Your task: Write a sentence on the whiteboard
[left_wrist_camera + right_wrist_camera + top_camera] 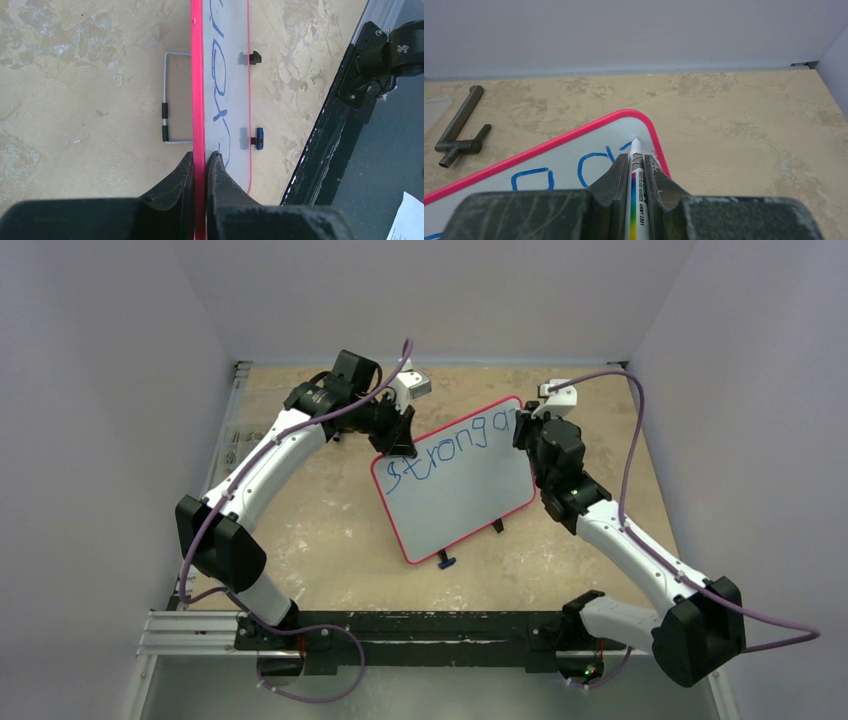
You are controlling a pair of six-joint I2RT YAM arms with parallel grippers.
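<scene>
Clamps the left gripper (200,156) narrow onto the top-left rim of the glossy, rectangular, red-pink-framed whiteboard (460,495); pinches a white marker with a rainbow stripe (638,192) between the fingers of the right gripper (635,157), tip at the board's surface just inside its top-right corner; carries blue handwritten letters (450,453) reading "Strong a", slanting along the upper part; stands tilted on two small black feet (446,562) around the middle of the beige mottled table (330,530), turned askew to its edges.
</scene>
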